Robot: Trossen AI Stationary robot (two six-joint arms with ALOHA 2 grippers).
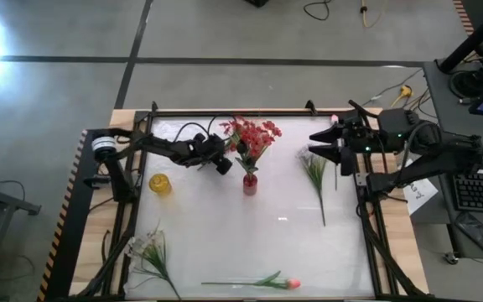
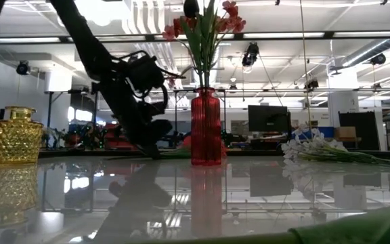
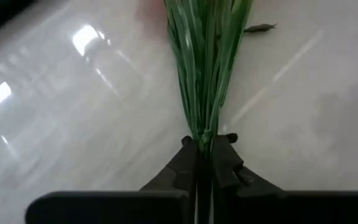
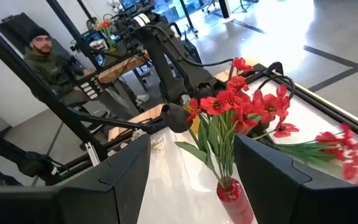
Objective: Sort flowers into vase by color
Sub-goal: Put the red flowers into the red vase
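While I watch from afar: the white bench [image 1: 250, 235] holds two vases and loose flowers, with both arms reaching over its far half.
Left hand: the left hand [image 3: 205, 146] sits just beside the red vase's bouquet; its fingers are pressed together, pinching a bundle of green stems [image 3: 207, 68]; I judge this grip lets me steer a red spray into the vase.
Red vase: the red vase [image 1: 250, 184] stands upright near the bench's middle, already holding red flowers [image 1: 254, 134] fanned above it; in the right wrist view another red spray [image 4: 344, 146] lies level beside the bouquet, and I cannot tell if it is the one pinched.
Yellow vase: the yellow vase [image 1: 160, 184] stands apart on the left arm's side; I see nothing in it, so another colour presumably belongs there.
Right hand: the right hand [image 1: 321, 144] hovers at the bench's far right edge, fingers spread, holding nothing; I judge it is waiting.
Unsorted flowers: a white spray [image 1: 315, 172] lies near the right hand; another pale spray [image 1: 148, 250] lies at the near left corner; a pink bud [image 1: 290, 284] lies along the near edge; all well apart from both vases.
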